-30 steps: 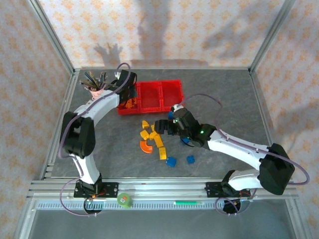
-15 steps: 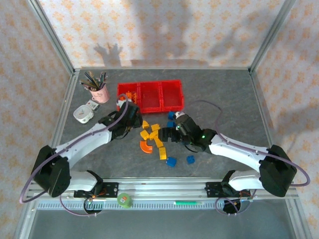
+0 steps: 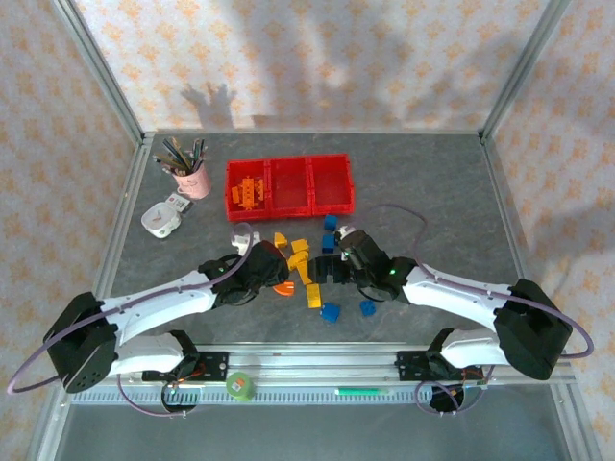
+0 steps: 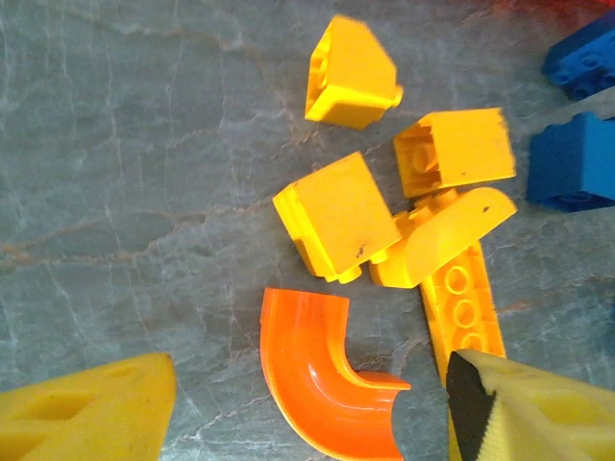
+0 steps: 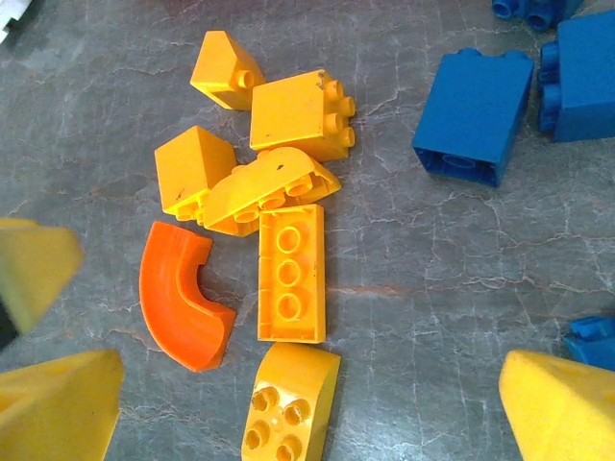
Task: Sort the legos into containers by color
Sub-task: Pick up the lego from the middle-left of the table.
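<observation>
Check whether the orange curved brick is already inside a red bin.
No, the orange curved brick lies on the grey table beside yellow bricks.

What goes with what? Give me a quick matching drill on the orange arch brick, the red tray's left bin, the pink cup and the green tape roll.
Things:
1. orange arch brick
2. red tray's left bin
3. pink cup
4. green tape roll

Places or states:
A. sits on the near rail
B. holds orange pieces
C. lies on the table between the fingers of the open left pincer
D. holds pens

Pairs: 1-C, 2-B, 3-D, 4-A
</observation>
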Available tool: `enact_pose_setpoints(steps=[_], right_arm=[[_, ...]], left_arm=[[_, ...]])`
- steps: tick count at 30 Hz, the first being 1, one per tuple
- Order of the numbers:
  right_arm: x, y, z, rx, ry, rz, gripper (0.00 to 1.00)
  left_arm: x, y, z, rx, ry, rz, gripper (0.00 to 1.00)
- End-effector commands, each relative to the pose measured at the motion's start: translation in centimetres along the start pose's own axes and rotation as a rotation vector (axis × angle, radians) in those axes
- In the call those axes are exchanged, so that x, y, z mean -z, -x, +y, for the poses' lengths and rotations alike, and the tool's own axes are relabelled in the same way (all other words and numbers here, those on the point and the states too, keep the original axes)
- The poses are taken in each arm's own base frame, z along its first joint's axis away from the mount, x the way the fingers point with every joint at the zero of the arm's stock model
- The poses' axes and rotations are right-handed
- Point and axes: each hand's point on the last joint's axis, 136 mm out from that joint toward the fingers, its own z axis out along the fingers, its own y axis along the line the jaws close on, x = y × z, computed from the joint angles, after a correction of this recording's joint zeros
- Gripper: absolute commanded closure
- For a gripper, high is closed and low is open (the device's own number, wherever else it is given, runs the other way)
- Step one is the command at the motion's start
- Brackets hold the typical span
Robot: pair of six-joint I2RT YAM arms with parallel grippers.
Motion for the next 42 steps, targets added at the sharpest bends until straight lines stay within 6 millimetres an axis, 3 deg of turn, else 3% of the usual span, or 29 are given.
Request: enact_pose_setpoints(steps=[1,5,20,42], right_arm=[[0.2,0.9,-0.2,-0.012,-0.012,-0.041,0.0],[0.3,0.9,-0.1,-0.02,-0.003,-0.043,0.0],[0.1,0.5,0.4,-0.018,0.062,-0.005,0.0],[0.2,0.5,0.2,-0.017,0.058,-0.01,0.0]], left_arm=[[-1.0,-0.5,0.3,0.076,0.034,-0.021,0.22],[-1.9,-0.9,-0.5,0.071,0.045,-0.016,0.22],[-4.9,-2.1,-0.2,0.001,0.168,0.023,0.3],[-5.9,-2.1,-0.7,-0.056,0.178,0.027,0.6]])
